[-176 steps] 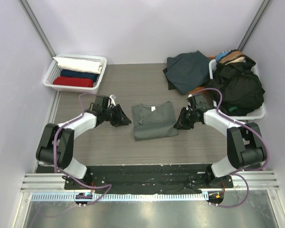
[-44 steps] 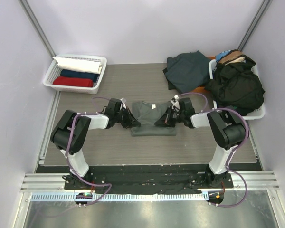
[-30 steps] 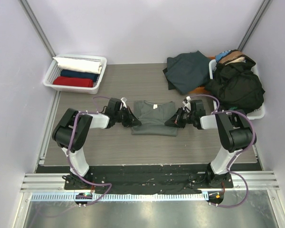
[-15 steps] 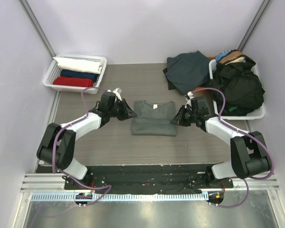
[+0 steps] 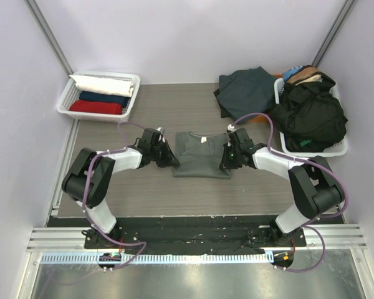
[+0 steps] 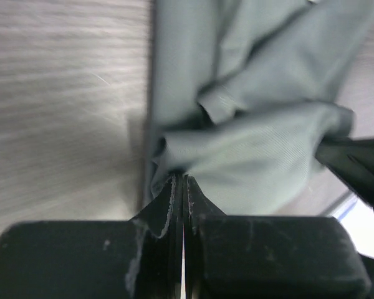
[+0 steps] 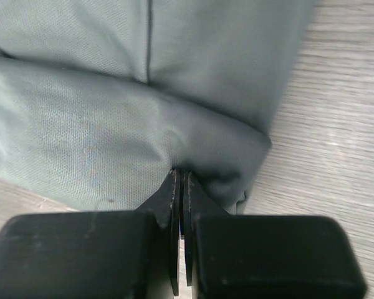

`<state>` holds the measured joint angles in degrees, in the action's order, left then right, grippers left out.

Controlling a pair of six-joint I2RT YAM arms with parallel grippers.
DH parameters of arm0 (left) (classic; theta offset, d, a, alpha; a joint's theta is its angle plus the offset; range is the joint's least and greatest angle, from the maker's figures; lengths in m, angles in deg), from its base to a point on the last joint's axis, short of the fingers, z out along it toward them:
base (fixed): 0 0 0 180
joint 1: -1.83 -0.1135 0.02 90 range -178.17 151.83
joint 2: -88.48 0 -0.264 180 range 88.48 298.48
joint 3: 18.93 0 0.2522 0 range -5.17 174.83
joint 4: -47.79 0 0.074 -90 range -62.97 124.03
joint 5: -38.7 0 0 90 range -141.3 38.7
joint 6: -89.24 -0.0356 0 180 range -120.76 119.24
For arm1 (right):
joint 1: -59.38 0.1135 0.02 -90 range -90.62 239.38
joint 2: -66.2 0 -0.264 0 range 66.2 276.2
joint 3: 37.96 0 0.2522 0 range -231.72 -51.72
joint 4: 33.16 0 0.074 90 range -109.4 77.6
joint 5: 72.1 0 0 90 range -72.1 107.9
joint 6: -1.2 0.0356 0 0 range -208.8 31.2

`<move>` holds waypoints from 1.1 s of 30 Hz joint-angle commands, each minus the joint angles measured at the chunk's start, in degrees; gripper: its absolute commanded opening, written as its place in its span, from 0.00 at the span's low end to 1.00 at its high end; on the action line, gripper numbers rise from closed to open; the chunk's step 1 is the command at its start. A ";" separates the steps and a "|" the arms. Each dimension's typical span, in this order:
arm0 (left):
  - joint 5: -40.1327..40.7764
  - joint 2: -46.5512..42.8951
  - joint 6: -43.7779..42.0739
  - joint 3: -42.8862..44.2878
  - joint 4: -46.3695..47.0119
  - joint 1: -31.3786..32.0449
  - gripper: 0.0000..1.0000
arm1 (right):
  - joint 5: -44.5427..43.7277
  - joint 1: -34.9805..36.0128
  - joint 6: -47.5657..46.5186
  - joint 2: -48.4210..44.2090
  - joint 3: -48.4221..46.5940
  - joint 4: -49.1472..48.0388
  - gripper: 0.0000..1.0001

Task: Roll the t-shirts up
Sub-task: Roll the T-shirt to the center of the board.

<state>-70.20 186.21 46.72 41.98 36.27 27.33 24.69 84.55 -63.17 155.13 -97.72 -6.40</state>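
A folded sage-grey t-shirt [image 5: 201,156] with a small white neck label lies on the table's middle. My left gripper [image 5: 172,161] is at its left edge, shut on the cloth [image 6: 249,156]. My right gripper [image 5: 224,163] is at its right edge, shut on a fold of the same shirt [image 7: 112,143]. Both hold the near part of the shirt, which is folded over in a wide, flat panel.
A white lattice basket [image 5: 67,94] at the back left holds rolled white, navy and red shirts. A dark teal shirt [image 5: 246,92] lies at the back right beside a basket [image 5: 336,149] heaped with black and other clothes.
Both grippers moved inward from beside the shirt and closed on its left and right edges. The shirt has become shorter front to back than several seconds ago.
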 commanded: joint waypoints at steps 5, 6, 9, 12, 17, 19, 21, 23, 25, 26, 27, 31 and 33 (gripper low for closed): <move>2.11 10.27 -5.73 12.25 -2.15 -0.45 0.00 | -8.96 9.88 1.97 -0.41 0.29 3.70 0.01; 1.93 11.07 -6.08 14.61 -1.98 -0.53 0.00 | -9.24 11.12 3.36 -1.55 0.64 4.05 0.01; -2.53 15.89 -9.07 19.09 0.13 -1.15 0.00 | -9.25 16.13 6.18 -3.14 1.44 4.93 0.01; -12.11 23.10 -11.71 28.93 -0.66 -1.50 0.00 | -10.12 23.59 9.87 -1.49 -0.84 4.85 0.01; -16.52 27.33 -11.72 36.25 1.54 -1.06 0.00 | -12.93 28.44 12.43 1.25 -7.52 6.25 0.02; -16.88 26.64 -11.71 36.60 1.45 -1.15 0.03 | -16.27 28.53 11.91 -0.23 -10.15 8.71 0.08; -16.79 24.89 -11.63 36.43 1.19 -1.41 0.06 | -18.64 28.53 10.76 -1.12 -11.83 11.94 0.11; -16.61 23.13 -11.45 35.64 0.40 -1.85 0.17 | -20.76 28.53 9.80 -1.91 -14.20 14.07 0.18; -14.95 19.44 -11.45 34.33 -0.65 -2.29 0.23 | -23.46 29.40 9.27 -1.91 -16.65 17.14 0.26; -14.25 17.77 -11.28 32.40 -0.92 -2.73 0.25 | -24.44 29.93 8.83 -1.57 -17.63 18.11 0.34; -12.33 14.88 -10.40 30.82 -1.01 -2.99 0.26 | -25.58 31.16 8.65 -1.04 -18.68 20.56 0.37; -7.14 7.15 -6.27 21.86 -1.27 -5.62 0.35 | -31.38 35.11 9.09 4.58 -27.36 27.16 0.46; -6.85 4.15 -3.64 15.11 -0.05 -8.95 0.35 | -36.30 36.87 10.40 9.85 -31.41 32.93 0.49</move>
<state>-80.84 197.78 38.33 65.48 34.89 23.22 -1.17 117.53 -53.93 158.32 -120.74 16.04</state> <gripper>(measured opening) 0.345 0.467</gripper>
